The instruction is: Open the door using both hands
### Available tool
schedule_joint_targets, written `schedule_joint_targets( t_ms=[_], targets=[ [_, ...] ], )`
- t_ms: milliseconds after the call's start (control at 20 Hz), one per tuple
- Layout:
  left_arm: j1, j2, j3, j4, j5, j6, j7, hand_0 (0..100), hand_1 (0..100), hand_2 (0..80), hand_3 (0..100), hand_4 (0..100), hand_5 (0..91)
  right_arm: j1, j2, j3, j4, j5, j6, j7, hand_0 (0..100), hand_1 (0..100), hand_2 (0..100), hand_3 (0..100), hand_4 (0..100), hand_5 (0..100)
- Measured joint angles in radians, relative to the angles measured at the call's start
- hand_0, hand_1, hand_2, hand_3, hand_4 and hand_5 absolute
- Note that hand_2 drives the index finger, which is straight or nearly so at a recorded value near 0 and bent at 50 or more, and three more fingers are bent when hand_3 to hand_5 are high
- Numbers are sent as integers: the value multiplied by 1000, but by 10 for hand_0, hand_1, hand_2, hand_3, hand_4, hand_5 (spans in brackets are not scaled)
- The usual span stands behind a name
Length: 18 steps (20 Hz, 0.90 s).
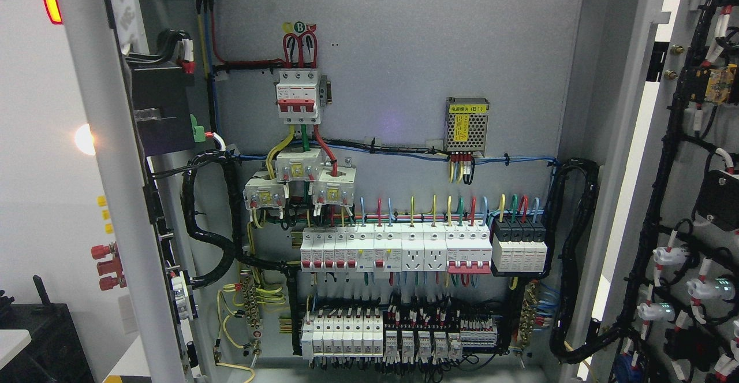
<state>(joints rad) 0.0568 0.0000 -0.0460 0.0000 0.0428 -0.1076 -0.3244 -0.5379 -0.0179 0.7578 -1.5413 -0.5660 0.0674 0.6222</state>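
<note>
Grey metal electrical cabinet (398, 54) stands open, both doors swung wide.
Left grey door (109, 198) at 9 o'clock and right grey door (687, 198) at 3 o'clock are cut off; white breaker row (398, 250) centre; no hands or fingers in view.

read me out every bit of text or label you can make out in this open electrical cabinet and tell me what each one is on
"B": round green sticker above the red-and-white three-pole breaker, upper left of the grey back panel.
"(B1)": end of the yellow label strip on the perforated metal power supply box; the characters before it are too blurred to read.
Yellow and red stickers beside the green one: letters not legible.
Print on the white breaker rows and terminal blocks: too small to read.
</note>
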Motion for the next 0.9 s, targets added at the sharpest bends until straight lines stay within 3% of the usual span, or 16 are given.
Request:
schedule_joint_targets(
  t_ms=[901],
  targets=[
    [0, 0, 0, 0, 0, 0, 0, 0, 0, 0, 0, 41, 0, 1, 47, 51, -19, 49, -2, -34, 0, 0, 0, 0, 0, 0]
  ],
)
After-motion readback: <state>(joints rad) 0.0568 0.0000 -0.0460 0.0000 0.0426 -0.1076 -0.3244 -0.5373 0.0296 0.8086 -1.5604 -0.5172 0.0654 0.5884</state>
